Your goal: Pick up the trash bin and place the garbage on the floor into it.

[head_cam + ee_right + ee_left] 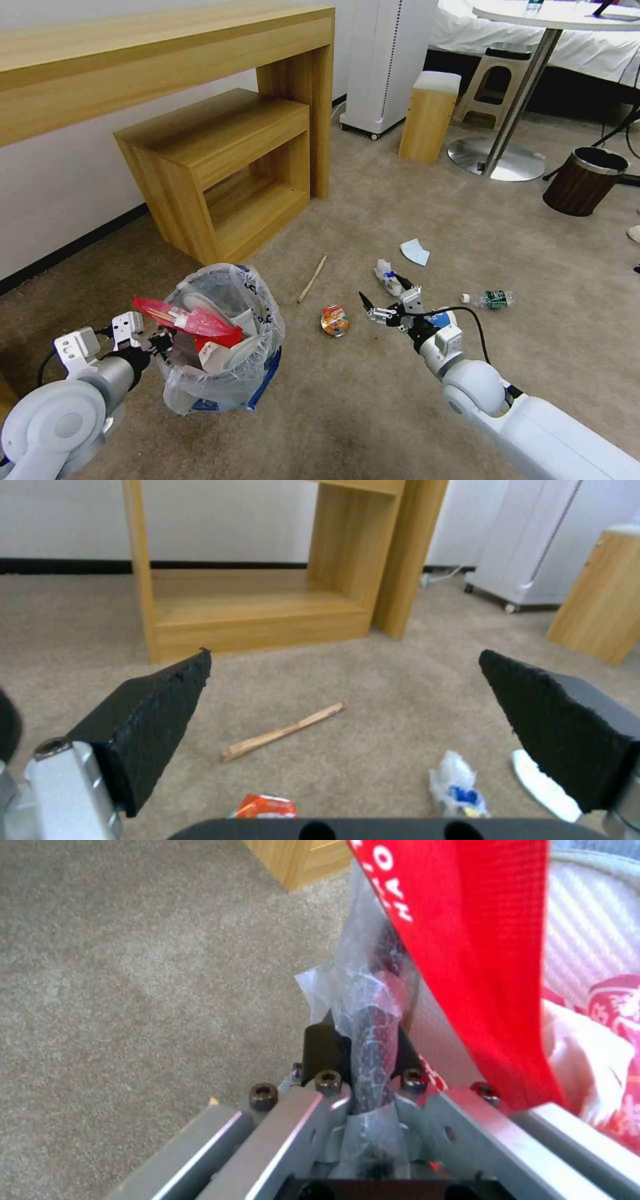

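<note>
The trash bin (220,373), lined with a crinkled clear bag, hangs just above the carpet. My left gripper (160,343) is shut on its rim (363,1040). Red wrappers (193,321) and white slippers fill it, and a red wrapper (480,965) hangs close by the wrist. My right gripper (382,292) is open and low over the floor, its pads (153,725) spread wide. Under it lie a crushed orange can (334,320) and a crumpled white plastic wrapper. A wooden stick (312,278), pale blue paper (415,252) and a clear bottle (490,299) lie around.
A wooden desk with a low shelf unit (220,167) stands to the left and behind. A brown wood-grain bin (585,180), a round table's base (497,160), a small wooden stool (428,117) and a white appliance (387,60) stand at the back.
</note>
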You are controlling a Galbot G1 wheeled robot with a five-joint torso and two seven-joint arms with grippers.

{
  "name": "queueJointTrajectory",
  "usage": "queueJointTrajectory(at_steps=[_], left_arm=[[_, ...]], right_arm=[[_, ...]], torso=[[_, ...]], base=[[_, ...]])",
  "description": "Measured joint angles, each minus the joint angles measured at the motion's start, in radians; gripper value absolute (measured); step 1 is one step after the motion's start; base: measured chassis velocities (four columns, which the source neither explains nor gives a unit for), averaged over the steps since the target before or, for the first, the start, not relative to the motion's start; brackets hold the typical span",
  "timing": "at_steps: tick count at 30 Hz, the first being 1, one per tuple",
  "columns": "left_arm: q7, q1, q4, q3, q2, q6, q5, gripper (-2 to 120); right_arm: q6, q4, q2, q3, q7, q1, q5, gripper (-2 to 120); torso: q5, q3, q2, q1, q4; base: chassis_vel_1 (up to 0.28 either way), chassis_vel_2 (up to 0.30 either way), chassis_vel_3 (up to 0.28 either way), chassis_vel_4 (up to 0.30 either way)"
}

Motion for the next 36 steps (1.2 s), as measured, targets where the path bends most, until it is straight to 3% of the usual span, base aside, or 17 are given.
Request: queueJointTrajectory(at_steps=[16,36], left_arm=[[0.008,0.026,-0.024,-0.018,-0.029,-0.002,0.029,0],[0.013,0.03,-0.02,-0.019,-0.046,-0.004,0.047,0]], right_arm=[[0.058,-0.018,0.019,0.078,0.002,-0.04,-0.041,100],[0.066,-0.058,0.032,0.081,0.008,-0.035,-0.049,100]], torso=[[0.0001,0.0,0.0,0.0,-0.0001],[0.0,0.0,0.0,0.0,0.0]], base=[[0.0,0.0,0.0,0.0],[0.0,0.0,0.0,0.0]])
